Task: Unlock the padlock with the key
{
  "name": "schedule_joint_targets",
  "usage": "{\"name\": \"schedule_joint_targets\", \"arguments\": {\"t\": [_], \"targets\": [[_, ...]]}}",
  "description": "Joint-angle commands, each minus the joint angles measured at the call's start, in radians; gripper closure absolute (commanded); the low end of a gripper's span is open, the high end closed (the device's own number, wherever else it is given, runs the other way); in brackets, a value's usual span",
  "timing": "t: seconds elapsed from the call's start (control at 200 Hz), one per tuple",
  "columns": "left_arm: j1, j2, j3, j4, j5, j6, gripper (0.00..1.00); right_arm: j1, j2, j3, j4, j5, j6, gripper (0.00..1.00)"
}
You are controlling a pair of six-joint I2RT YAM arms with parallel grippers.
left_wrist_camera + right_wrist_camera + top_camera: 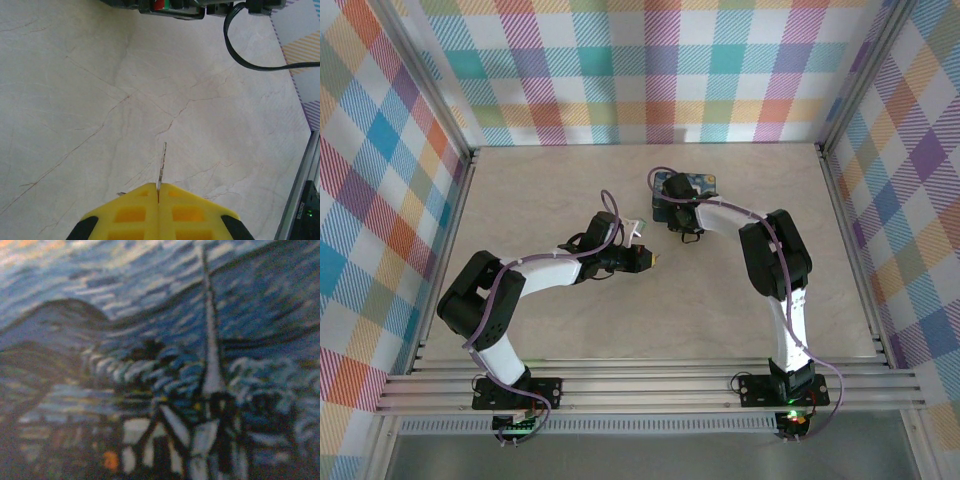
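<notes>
A rectangular tin (pixel 700 182) painted with a swirling blue night sky, dark hills and a pale church spire lies toward the far side of a beige, veined stone-look table (pixel 540 190). Pastel plaid walls (pixel 650 70) stand on three sides, and ribbed aluminium rails (pixel 650 385) line the near edge.

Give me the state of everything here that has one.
left gripper: shut on the key.
key: pinched edge-on, blade pointing forward over the table.
right gripper: low over the tin; open or shut unclear.
tin: flat on the table, partly covered by the right gripper.
</notes>
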Motion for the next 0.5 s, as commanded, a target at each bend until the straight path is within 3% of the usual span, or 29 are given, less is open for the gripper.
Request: {"name": "schedule_joint_targets", "arguments": {"t": [0.0,0.23,0.495], "targets": [[0.005,-0.020,0.016,-0.016,0.004,0.030,1.00,-0.011,0.017,0.013,0.012,-0.015,-0.021,0.72],[0.005,-0.032,0.001,0.008,-0.007,0.042,1.00,-0.025,-0.033,-0.014,-0.002,-0.035,-0.058,0.87],[-0.002,-0.046,-0.021,0.148,-0.044,0.056,1.00,-0.058,-0.125,-0.018,-0.141,-0.180,-0.079,1.00]]}}
